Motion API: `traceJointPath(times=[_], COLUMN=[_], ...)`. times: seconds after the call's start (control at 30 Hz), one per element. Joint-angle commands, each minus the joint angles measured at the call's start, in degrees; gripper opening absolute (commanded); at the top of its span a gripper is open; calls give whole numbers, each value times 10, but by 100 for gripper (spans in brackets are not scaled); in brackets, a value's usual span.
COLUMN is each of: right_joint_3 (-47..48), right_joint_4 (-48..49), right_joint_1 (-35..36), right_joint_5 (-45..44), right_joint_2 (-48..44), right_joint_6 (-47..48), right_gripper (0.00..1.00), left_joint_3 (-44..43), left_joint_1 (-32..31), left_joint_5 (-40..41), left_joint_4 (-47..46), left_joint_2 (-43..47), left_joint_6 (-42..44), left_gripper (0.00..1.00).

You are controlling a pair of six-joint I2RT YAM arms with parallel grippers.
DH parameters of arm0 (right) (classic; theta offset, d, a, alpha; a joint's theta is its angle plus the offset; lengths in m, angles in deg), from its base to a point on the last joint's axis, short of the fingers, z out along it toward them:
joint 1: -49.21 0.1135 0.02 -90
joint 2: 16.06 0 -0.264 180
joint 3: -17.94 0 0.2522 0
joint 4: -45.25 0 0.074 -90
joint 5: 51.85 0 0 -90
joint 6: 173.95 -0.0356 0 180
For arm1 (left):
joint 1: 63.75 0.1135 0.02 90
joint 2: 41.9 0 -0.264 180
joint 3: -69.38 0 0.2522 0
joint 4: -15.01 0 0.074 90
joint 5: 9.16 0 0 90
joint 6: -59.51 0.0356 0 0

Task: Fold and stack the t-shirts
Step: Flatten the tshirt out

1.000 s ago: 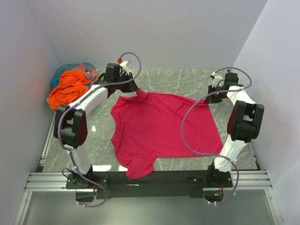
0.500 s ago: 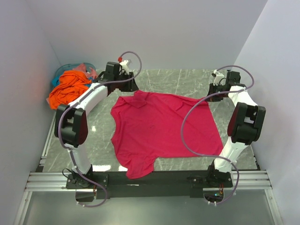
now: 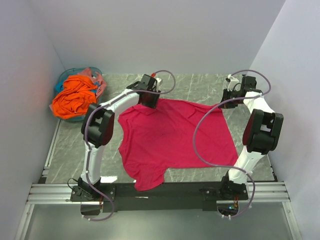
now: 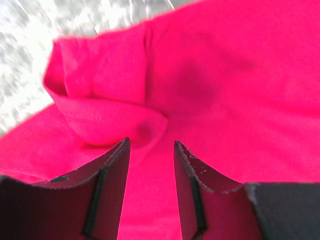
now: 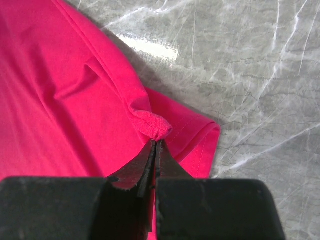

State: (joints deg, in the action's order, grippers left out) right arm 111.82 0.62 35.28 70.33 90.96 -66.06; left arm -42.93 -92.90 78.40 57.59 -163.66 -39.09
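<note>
**Arm pose.** The left arm rises from its base at the near edge, bends at the elbow, and runs its forearm diagonally toward the far side. This places the left claw (image 3: 149, 98) above the far-left edge of the crimson t-shirt (image 3: 172, 137). The right arm stands nearly upright along the right side, with its forearm angled inward. The right claw (image 3: 231, 96) sits at the far-right corner of the same shirt.

**Task items.** The crimson t-shirt lies spread over the middle of the bench (image 3: 195, 85), and its near hem reaches the front edge. The orange t-shirt (image 3: 75, 95) is heaped in the teal basket (image 3: 64, 78) at the far-left corner, well apart from both claws.

**View-specific detail.**
- **Left wrist view:** The left claw (image 4: 151, 150) has its jaws moderately apart with no cloth pinched between them. A turned-over flap of the shirt (image 4: 115, 120) lies just ahead of the tips. The overhead view does not show this gap.
- **Right wrist view:** The right claw (image 5: 155, 146) has its jaws pressed together on a small pucker of crimson cloth beside the hemmed edge. Bare bench surface lies beyond it.
</note>
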Motion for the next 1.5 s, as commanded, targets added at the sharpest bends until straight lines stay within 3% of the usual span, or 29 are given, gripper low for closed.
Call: traceJointPath(times=[0.0,0.13,0.43,0.83,0.93,1.0,1.1,1.47], right_joint_3=[8,7,8,10,11,11,10,11], right_joint_4=[6,7,6,4,4,4,4,2], right_joint_1=[-5,-5,-5,-7,-7,-7,-7,-7], right_joint_5=[9,8,10,10,11,12,10,14], right_joint_2=[-1,-1,0,-1,-1,-1,-1,-1], right_joint_6=[7,7,7,7,5,5,7,5], right_gripper=[0,0,0,0,0,0,0,0], left_joint_3=[-62,-88,-129,-136,-133,-123,-112,-103], left_joint_1=[-19,-35,-43,-44,-45,-47,-47,-59], left_joint_5=[99,149,167,152,147,151,151,174], left_joint_4=[19,29,56,63,63,59,53,54], left_joint_2=[-17,-39,-79,-100,-94,-83,-68,-74], left_joint_6=[17,28,38,36,36,35,35,36], left_gripper=[47,47,44,31,32,42,45,41])
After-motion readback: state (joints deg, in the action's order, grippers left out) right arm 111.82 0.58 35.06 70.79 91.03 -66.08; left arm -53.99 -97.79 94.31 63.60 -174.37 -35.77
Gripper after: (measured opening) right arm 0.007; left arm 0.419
